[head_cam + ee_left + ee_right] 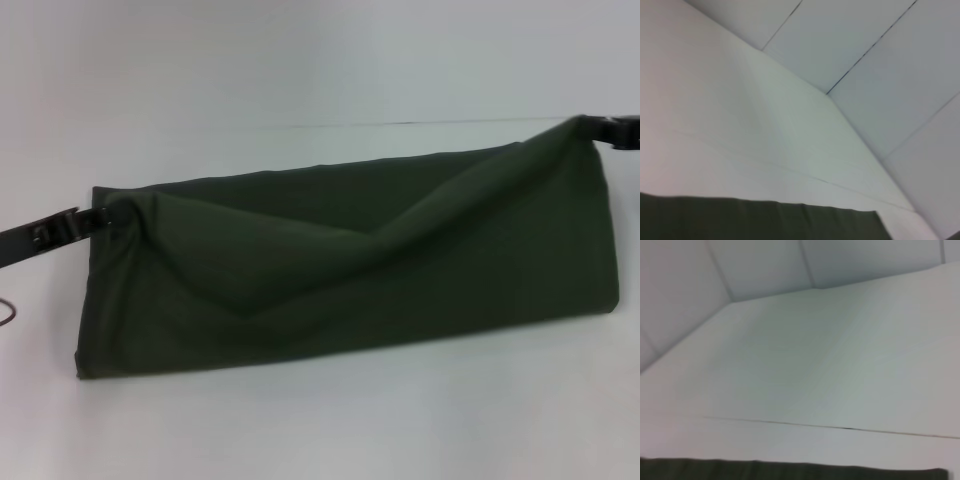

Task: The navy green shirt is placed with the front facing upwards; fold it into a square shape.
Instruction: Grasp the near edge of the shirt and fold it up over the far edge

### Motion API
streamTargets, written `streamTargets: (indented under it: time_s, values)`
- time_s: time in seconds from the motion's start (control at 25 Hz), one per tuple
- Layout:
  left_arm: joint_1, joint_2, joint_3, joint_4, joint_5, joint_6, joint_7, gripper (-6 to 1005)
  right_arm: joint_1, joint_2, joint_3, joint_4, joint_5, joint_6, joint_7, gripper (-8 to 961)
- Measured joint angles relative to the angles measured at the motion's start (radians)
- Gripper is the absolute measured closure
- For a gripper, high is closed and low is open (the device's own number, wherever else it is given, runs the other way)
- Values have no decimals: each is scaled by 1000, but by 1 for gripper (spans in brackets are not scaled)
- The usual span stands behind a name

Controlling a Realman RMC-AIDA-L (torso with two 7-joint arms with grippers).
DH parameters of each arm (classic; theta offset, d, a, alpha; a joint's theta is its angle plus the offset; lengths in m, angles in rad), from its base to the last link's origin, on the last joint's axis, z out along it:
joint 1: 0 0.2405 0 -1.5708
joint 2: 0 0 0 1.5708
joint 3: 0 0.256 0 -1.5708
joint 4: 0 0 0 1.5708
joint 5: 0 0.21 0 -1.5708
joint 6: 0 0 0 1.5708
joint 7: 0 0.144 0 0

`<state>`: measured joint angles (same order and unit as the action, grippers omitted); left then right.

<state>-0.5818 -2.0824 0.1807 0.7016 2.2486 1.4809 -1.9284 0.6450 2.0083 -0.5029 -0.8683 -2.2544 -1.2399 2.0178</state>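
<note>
Shirt cloth spans the white bench (320, 430) as a long folded band; the navy green shirt (350, 280) shows only plain fabric, its upper layer lifted at both ends and sagging in the middle; the left fingers (100, 217) pinch the cloth's left corner just above the bench; the right fingers (590, 125) pinch the right corner, held higher; both wrist views show only a dark cloth edge over the bench.

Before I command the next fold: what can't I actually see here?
- Left gripper and right gripper: head view, fingertips buried in bunched shirt corners.
- Both arms: cut off by that view's side edges.
- Chest lettering, collar: not visible, folded cloth covers them.
- Wrist views: only a shirt edge and table.
</note>
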Motion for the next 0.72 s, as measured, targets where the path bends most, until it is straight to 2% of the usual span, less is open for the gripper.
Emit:
streamTargets:
  time_s: [0.12, 0.28, 0.48, 0.72]
  values:
    - [-33, -10, 29, -13, -2, -107, 0, 916, 37, 0, -47, 87, 1, 139, -6, 918]
    - [-63, -37, 33, -15, -7, -231, -3, 908, 80, 2, -114, 182, 0, 280, -8, 918]
    - [-72, -69, 34, -17, -47, -377, 4, 898, 107, 22, -152, 243, 7, 428, -11, 918]
    - [-72, -79, 49, -40, -72, -468, 5, 886, 118, 32, -153, 269, 32, 524, -12, 918]
